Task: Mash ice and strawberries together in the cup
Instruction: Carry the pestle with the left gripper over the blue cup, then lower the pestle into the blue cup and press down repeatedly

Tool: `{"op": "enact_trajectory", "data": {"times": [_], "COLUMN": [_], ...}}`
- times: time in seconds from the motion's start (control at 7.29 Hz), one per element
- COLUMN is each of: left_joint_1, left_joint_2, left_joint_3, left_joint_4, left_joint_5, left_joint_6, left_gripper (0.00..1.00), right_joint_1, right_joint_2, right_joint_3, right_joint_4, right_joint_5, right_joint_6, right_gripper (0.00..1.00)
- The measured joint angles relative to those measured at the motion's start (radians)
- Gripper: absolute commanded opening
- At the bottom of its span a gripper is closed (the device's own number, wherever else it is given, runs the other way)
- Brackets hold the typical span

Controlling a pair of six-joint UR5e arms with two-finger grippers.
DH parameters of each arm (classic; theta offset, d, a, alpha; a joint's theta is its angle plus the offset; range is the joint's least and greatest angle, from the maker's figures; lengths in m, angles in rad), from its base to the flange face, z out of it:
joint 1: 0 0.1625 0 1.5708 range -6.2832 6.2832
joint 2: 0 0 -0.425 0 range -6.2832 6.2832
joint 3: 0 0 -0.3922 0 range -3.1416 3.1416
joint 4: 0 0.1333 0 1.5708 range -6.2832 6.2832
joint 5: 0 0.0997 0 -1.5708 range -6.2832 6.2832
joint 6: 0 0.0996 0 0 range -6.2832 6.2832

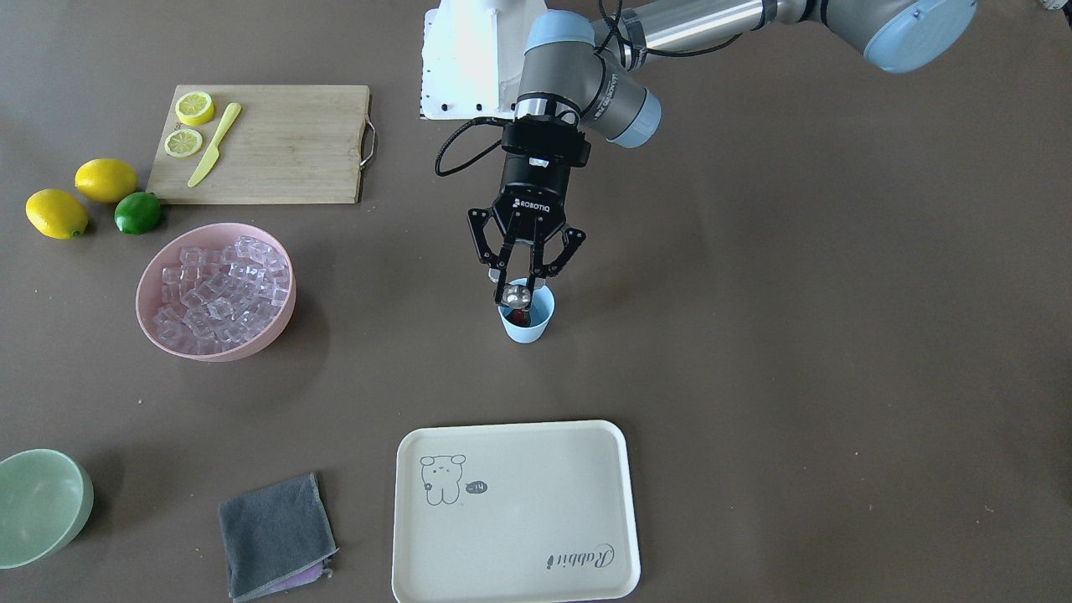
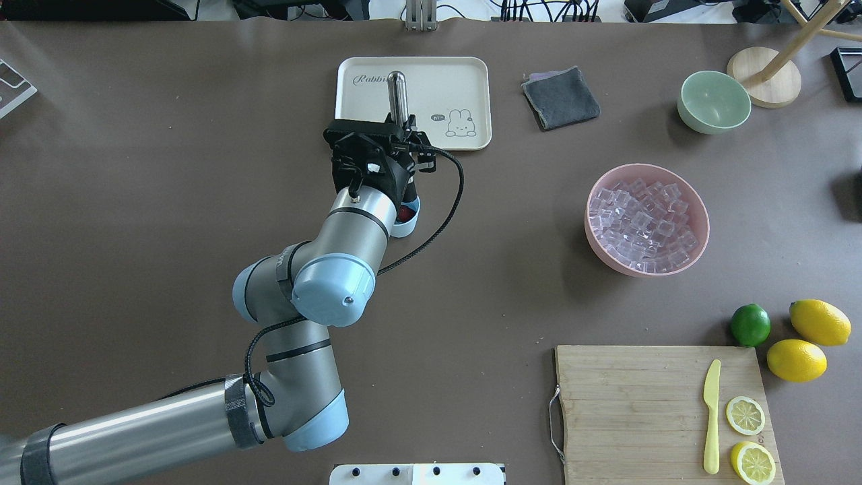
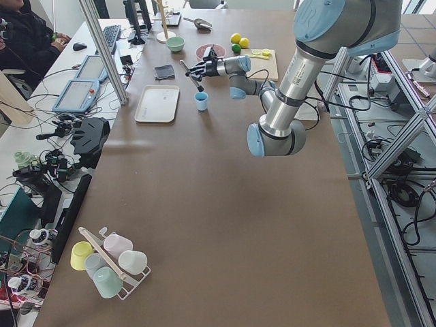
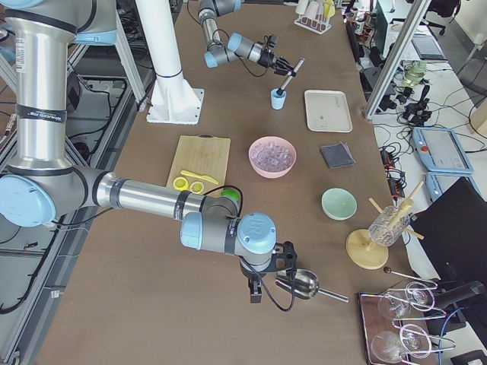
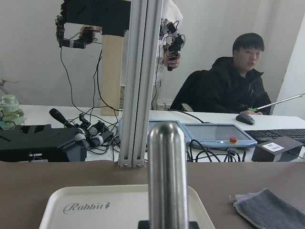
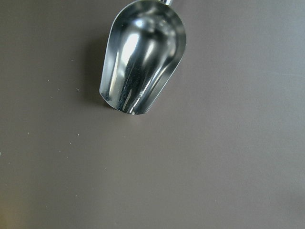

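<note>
The light-blue cup (image 1: 531, 325) stands mid-table, with a red strawberry (image 1: 521, 316) inside; it also shows in the overhead view (image 2: 411, 221). I cannot tell whether ice is in the cup. The ice (image 1: 219, 289) fills the pink bowl (image 1: 251, 347). My left gripper (image 1: 518, 289) is right above the cup, shut on a metal muddler (image 2: 397, 94). The muddler is tilted, its lower end just above the cup. My right gripper (image 4: 278, 270) is far off at the table's end, over a metal scoop (image 6: 143, 57) lying on the table; it is open.
A cream tray (image 1: 515, 578) lies just beyond the cup on the operators' side. A grey cloth (image 1: 272, 536) and a pale green bowl (image 1: 38, 507) are near it. A cutting board (image 1: 285, 146) holds lemon slices and a yellow knife; two lemons and a lime (image 1: 137, 213) lie beside it.
</note>
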Motion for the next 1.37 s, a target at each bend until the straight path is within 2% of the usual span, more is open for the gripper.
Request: {"op": "enact_trajectory", "data": {"times": [0.41, 0.96, 1.37], "left_joint_1": [-0.007, 0.04, 0.07], "left_joint_2": [0.009, 0.026, 0.048], "left_joint_3": [-0.01, 0.009, 0.044], "left_joint_4": [-0.002, -0.01, -0.014], "left_joint_5": [0.052, 0.23, 0.266], "left_joint_6": [0.039, 0.014, -0.042], "left_gripper": [0.22, 0.22, 0.22], "right_joint_1": [0.001, 0.001, 0.0], "right_joint_2": [0.0, 0.001, 0.003], "right_joint_3": [0.006, 0.003, 0.003], "right_joint_4": [-0.005, -0.004, -0.004], "right_joint_5": [0.007, 0.01, 0.01], "right_joint_6": [0.0, -0.004, -0.005], "right_gripper": [0.99, 0.99, 0.99]}}
